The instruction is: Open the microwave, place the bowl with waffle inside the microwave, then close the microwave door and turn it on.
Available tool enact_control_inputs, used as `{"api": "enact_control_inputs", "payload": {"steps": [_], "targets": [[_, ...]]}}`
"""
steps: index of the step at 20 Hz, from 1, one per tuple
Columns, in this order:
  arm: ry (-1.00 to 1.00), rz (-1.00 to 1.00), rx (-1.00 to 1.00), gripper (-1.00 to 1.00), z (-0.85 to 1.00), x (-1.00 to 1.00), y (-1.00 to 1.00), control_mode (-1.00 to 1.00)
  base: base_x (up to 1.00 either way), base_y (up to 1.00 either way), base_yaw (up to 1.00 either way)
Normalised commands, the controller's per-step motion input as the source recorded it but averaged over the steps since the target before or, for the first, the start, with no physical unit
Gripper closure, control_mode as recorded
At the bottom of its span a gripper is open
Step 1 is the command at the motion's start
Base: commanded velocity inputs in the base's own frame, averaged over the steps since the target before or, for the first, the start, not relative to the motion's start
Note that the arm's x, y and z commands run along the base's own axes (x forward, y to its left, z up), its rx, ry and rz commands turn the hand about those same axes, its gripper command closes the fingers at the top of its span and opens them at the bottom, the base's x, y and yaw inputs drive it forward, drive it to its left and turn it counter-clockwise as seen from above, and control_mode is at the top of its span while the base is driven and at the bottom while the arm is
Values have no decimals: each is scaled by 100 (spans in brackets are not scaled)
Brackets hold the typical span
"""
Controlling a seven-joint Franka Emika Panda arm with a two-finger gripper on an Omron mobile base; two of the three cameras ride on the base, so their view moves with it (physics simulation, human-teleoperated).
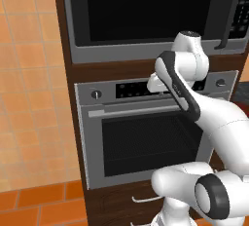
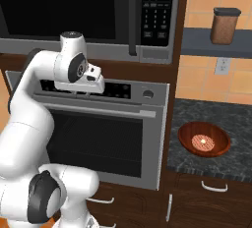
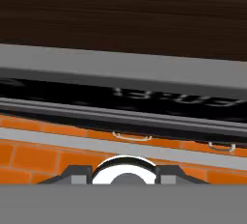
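Observation:
The microwave (image 1: pixel 146 10) (image 2: pixel 74 6) is built in high up, and its black glass door is shut. The door's black vertical bar handle (image 1: pixel 227 20) (image 2: pixel 132 15) stands beside the button panel (image 2: pixel 157 6). A brown bowl (image 2: pixel 216 146) with a round waffle (image 2: pixel 200 141) in it sits on the dark counter (image 2: pixel 216 119) to the right. My gripper (image 1: pixel 151 83) (image 2: pixel 98 85) (image 3: pixel 123 175) hovers in front of the oven's control strip, below the microwave and left of its handle. The two dark fingertips (image 3: pixel 72 175) stand apart with nothing between them.
A silver oven (image 1: pixel 146 142) (image 2: pixel 98 138) with a horizontal handle and two knobs sits under the microwave. A brown jar (image 2: pixel 225 24) stands on a shelf above the counter. Drawers (image 2: pixel 211 185) lie below the counter. My white arm crosses the oven front.

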Motion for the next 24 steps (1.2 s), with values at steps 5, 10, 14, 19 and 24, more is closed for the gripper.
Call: {"api": "enact_control_inputs", "payload": {"steps": [5, 10, 14, 19, 24], "targets": [[-14, -3, 9, -100, 21, -54, -46, -100, 0, 0, 0], [-38, -5, 12, -100, 55, -80, -77, -100, 0, 0, 0], [-55, -4, 2, -100, 70, -58, -71, -100, 0, 0, 0], [-64, -5, 0, -100, 83, -31, -56, -100, 0, 0, 0], [-62, -16, 0, -100, 66, -26, -39, -100, 0, 0, 0]]}}
